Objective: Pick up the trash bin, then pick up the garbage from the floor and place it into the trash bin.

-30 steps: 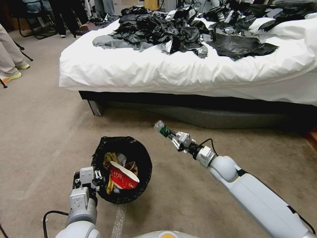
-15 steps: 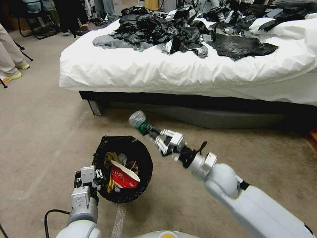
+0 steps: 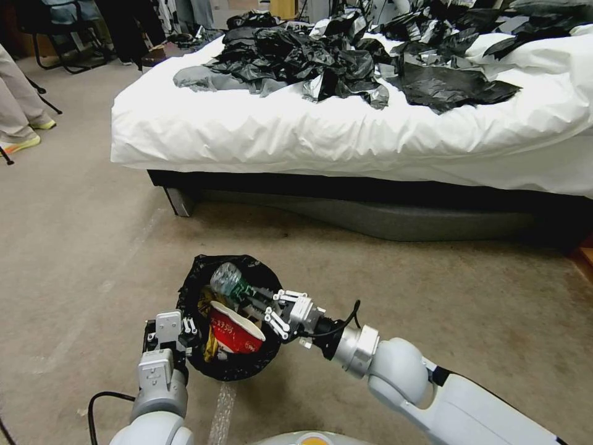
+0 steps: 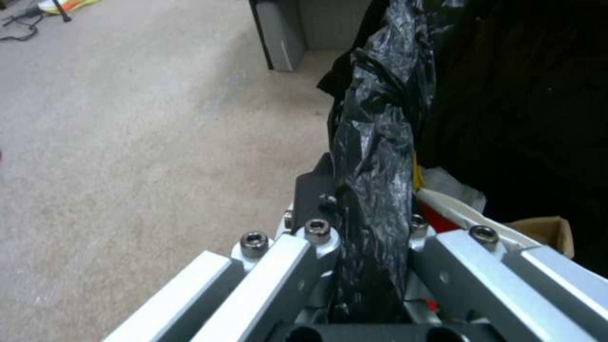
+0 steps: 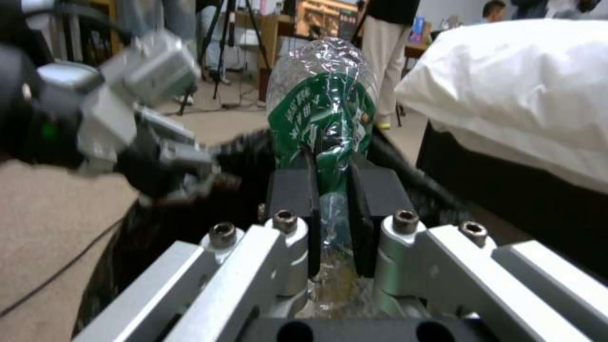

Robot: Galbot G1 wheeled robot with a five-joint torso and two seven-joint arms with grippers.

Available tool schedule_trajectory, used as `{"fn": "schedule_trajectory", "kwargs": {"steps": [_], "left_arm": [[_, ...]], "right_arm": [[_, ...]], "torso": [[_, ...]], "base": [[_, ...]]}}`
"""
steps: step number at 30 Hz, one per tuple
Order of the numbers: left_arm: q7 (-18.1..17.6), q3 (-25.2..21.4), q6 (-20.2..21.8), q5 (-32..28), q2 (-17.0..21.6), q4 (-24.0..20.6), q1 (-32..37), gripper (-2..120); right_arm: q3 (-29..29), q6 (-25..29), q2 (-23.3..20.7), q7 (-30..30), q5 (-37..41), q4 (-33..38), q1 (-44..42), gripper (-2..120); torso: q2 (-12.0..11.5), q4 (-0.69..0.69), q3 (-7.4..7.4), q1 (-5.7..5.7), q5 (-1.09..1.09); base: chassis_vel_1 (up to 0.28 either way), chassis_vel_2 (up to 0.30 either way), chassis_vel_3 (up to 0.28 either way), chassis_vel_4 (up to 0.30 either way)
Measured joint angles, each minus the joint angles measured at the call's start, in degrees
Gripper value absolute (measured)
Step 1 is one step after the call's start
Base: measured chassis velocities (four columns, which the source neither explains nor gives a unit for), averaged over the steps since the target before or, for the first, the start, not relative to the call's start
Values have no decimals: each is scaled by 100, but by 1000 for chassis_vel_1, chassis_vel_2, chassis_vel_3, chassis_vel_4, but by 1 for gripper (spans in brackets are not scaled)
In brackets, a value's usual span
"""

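Note:
The trash bin [image 3: 199, 272], lined with a black bag, is held up off the carpet just in front of me. My left gripper [image 3: 187, 329] is shut on its near-left rim; the left wrist view has the black bag rim [image 4: 374, 156] pinched between the fingers of the left gripper [image 4: 370, 223]. A green-labelled clear bottle [image 3: 227, 281] is held by my right gripper [image 3: 262, 304], which is shut on it over the bin's opening. The right wrist view has the bottle [image 5: 323, 104] clamped between the dark pads of the right gripper [image 5: 332, 190]. Inside the bin lie a red-and-white packet [image 3: 233, 332] and a yellow wrapper [image 3: 207, 349].
A bed with a white sheet [image 3: 346, 136] runs across the back, with black plastic sheets [image 3: 309, 55] piled on top and its leg [image 3: 179, 201] at the left. A person's legs [image 3: 18, 111] are at the far left. Open carpet lies left and right of the bin.
My right gripper has swung left and up with the bottle, from beside the bin to over its opening. The left gripper kept its hold on the rim.

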Motion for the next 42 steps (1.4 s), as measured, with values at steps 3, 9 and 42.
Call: {"fn": "schedule_trajectory", "kwargs": {"steps": [3,9,42], "left_arm": [[0,-3,0,-3,6,-9,0,1],[0,8,-1,-6,13,-29,13,1],[11,-31,6,-24,51,-64,42,1]], "right_arm": [[-78,8,55,0,-47,-208,45,8],[-138,-161,161,38,-54,-442,202,10],[90,-323,-34,192,225,224,431,100]], "torso": [[0,0,0,0,0],[0,0,0,0,0],[0,0,0,0,1]], "base": [[0,0,0,0],[0,0,0,0],[0,0,0,0]]}}
